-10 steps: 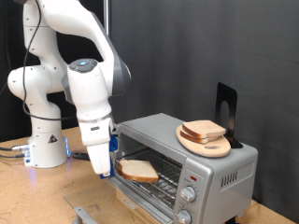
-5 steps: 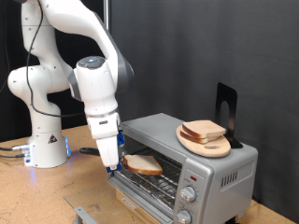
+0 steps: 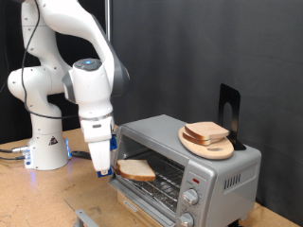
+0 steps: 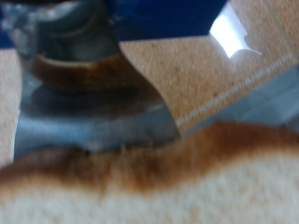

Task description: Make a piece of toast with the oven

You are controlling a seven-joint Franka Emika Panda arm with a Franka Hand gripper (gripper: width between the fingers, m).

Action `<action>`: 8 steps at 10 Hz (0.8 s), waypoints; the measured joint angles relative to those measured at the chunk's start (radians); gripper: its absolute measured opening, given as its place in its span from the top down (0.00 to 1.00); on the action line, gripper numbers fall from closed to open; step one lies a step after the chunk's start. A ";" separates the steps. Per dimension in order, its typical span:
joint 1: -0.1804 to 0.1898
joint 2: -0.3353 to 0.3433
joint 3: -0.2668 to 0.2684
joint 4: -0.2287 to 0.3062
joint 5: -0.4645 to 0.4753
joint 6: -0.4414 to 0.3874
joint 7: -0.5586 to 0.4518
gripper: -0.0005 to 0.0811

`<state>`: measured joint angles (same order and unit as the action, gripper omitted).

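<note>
The piece of toast (image 3: 138, 170) is a pale slice with a brown crust, lying flat at the open mouth of the silver oven (image 3: 222, 175), over its wire rack (image 3: 166, 178). My gripper (image 3: 110, 171) hangs just to the exterior view's left of the oven opening, its fingertips closed on the slice's near edge. In the wrist view the toast (image 4: 187, 191) fills the lower part as a blurred crust and crumb, very close to the camera. The fingers themselves are not sharp there.
Two more bread slices lie stacked on a round wooden plate (image 3: 203, 145) on the oven's top, with a black stand (image 3: 229, 112) behind it. Two knobs (image 3: 194, 198) sit on the oven front. The oven door (image 3: 142, 196) hangs open over the wooden table (image 3: 52, 199).
The gripper pushed the slice deeper into the oven half a second ago, then drew back to the exterior view's left; the slice came back with it to the oven's mouth.
</note>
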<state>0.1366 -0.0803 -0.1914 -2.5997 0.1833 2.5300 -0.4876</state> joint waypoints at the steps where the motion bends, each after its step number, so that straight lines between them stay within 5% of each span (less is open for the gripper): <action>1: -0.009 0.000 -0.006 -0.004 -0.008 0.000 0.000 0.60; 5: -0.030 -0.001 -0.019 -0.008 -0.008 -0.013 -0.018 0.60; 8: -0.031 -0.039 -0.026 0.032 0.067 -0.132 -0.048 0.60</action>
<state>0.1057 -0.1193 -0.2176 -2.5680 0.2501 2.3980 -0.5358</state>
